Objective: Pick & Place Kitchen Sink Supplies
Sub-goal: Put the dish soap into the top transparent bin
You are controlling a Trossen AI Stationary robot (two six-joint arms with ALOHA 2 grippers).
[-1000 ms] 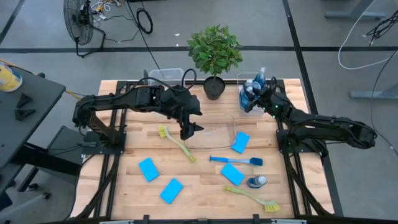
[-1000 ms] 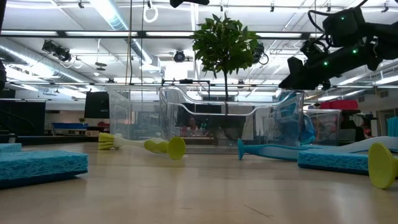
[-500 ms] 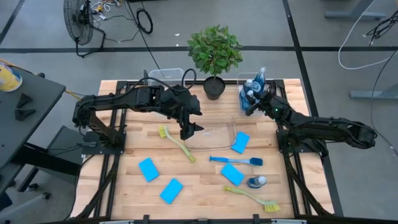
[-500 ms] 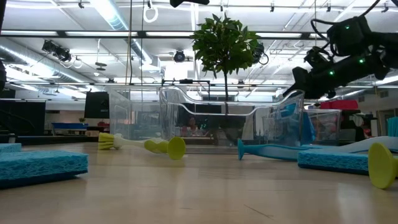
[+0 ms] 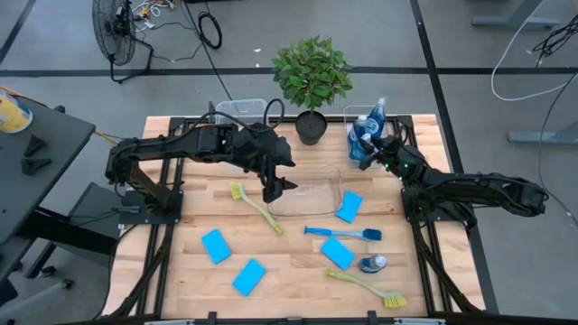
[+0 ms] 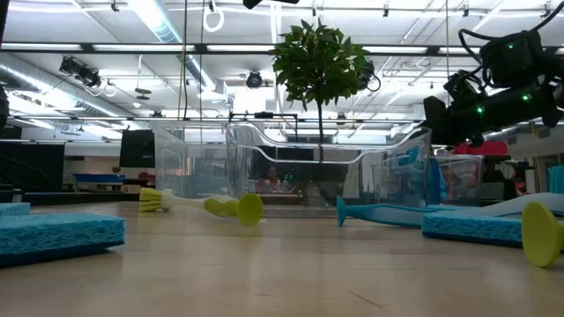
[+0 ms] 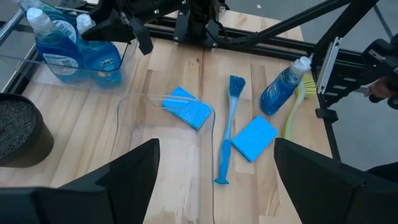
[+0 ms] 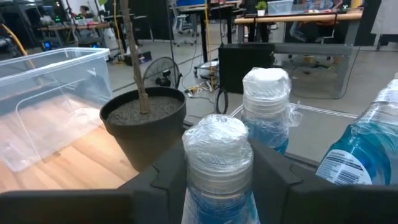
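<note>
Wooden table, bottle between tool fingers

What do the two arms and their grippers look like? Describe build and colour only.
Both arms are matte black, jointed metal segments on dark frames bolted to the table edges. The left gripper ends in two broad, flat black fingers. The right gripper has similar dark fingers, and small green indicator lights glow on its wrist. Thin black cables run along the links.
</note>
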